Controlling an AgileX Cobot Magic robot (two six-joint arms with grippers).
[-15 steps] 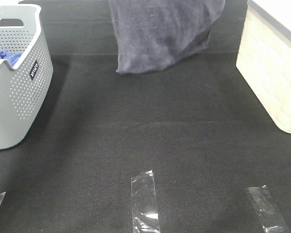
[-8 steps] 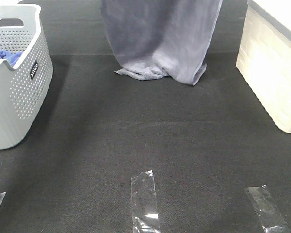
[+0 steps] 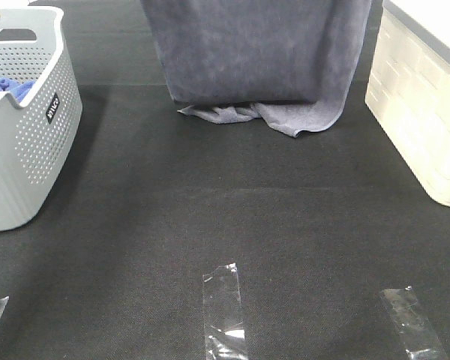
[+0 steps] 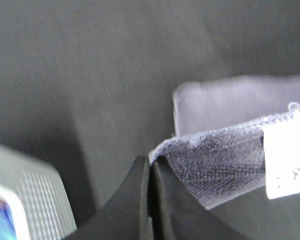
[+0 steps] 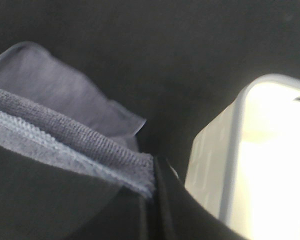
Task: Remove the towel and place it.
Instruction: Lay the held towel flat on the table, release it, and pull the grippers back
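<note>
Towel (image 3: 255, 52) at 12 o'clock, stretched 9-to-3, hem touching table (image 3: 210, 217); left end effector (image 4: 151, 172), right end effector (image 5: 152, 187) clamped on upper corners.

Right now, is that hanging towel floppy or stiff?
Probably floppy: the towel hangs limp and its bottom edge crumples on the mat. Likely grippy, not slippery: its terry corners sit pinched in the left gripper and right gripper.

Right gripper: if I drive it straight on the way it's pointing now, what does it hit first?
The right gripper would probably meet the black mat first, between the towel and the white bin; depth is unclear.
</note>
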